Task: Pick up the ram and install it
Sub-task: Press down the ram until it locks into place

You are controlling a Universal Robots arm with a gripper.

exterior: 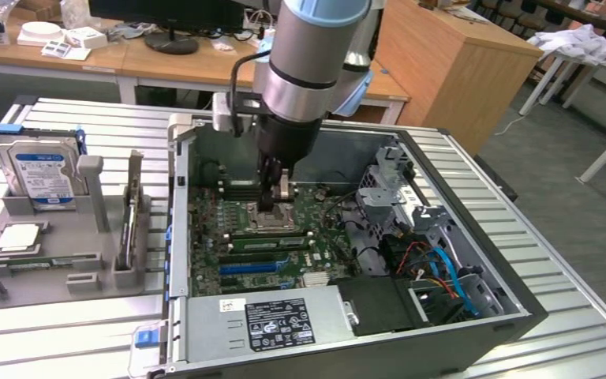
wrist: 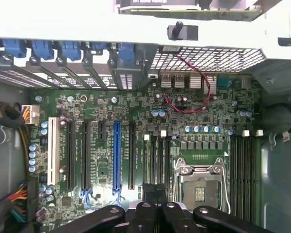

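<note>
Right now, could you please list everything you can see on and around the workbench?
computer case: one, dark grey, open, on the metal table toward the exterior view's right
motherboard: one, green, inside the case
processor socket: one, silver frame, empty, on the motherboard
power supply: one, silver with black label, near edge of the case
grey holder tray: one, grey, on the table at the exterior view's left
hard drive: one, silver with blue label, upright in the tray
processor chip: one, silver, flat on the tray
ram: one stick, on edge in the tray
gripper: one, black, shut, above the motherboard
</note>
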